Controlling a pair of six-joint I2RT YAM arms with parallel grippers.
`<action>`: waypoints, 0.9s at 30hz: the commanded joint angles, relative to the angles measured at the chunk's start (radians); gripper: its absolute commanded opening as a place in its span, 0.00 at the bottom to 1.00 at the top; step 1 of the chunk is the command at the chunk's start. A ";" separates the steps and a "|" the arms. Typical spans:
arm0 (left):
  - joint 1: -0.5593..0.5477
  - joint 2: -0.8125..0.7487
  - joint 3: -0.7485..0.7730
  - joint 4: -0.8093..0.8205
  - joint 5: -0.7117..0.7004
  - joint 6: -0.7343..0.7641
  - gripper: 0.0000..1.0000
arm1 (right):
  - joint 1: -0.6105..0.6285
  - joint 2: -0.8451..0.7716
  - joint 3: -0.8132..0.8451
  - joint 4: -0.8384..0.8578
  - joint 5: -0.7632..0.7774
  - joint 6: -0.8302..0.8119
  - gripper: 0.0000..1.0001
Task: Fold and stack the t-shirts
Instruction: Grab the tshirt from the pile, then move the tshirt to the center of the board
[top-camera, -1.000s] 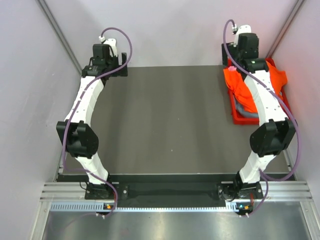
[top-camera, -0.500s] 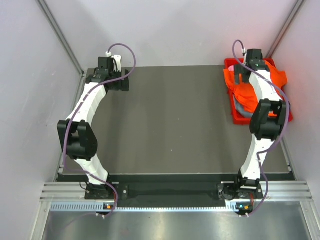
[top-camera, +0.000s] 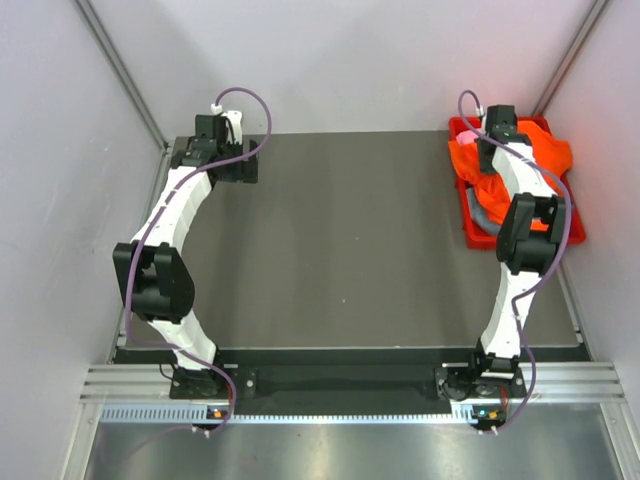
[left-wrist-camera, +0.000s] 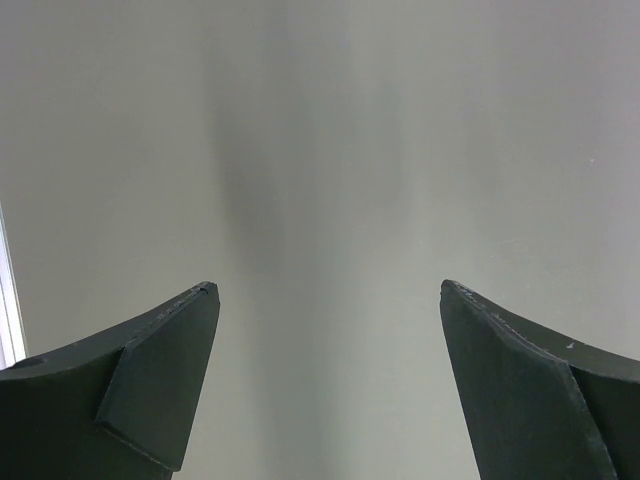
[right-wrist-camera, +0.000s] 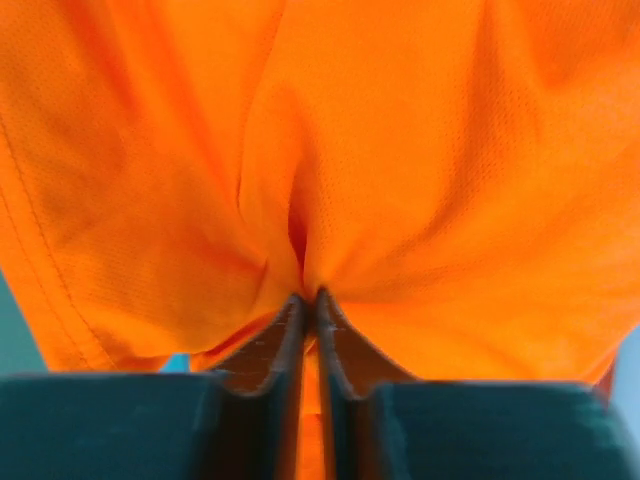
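Observation:
A bright orange t-shirt (top-camera: 470, 160) lies crumpled on top of a pile in the red bin (top-camera: 478, 238) at the back right of the table. A grey-blue t-shirt (top-camera: 484, 214) and a bit of pink cloth (top-camera: 473, 133) peek out beneath it. My right gripper (right-wrist-camera: 310, 296) reaches down into the bin and is shut on a pinched fold of the orange t-shirt (right-wrist-camera: 420, 170), which fills the right wrist view. My left gripper (left-wrist-camera: 328, 290) is open at the back left of the table, with nothing between its fingers (left-wrist-camera: 165, 375); it faces the bare table mat.
The dark table mat (top-camera: 350, 240) stretches between the two arms. Pale walls close in the back and both sides. The left arm (top-camera: 175, 215) stretches along the left edge, and the right arm (top-camera: 525, 225) stands over the bin's near end.
My right gripper has dropped into the bin and closed on the orange t-shirt. The left arm shifted slightly forward early on and has since held still, open.

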 joint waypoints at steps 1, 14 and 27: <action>-0.004 -0.027 0.001 0.030 0.011 0.005 0.96 | 0.007 -0.057 0.038 0.031 0.032 0.012 0.00; -0.013 0.017 0.014 0.051 0.037 0.009 0.95 | 0.246 -0.567 -0.076 0.307 -0.146 -0.157 0.00; -0.013 0.025 0.034 0.051 -0.001 0.006 0.96 | 0.408 -0.617 0.084 0.348 -0.395 0.073 0.00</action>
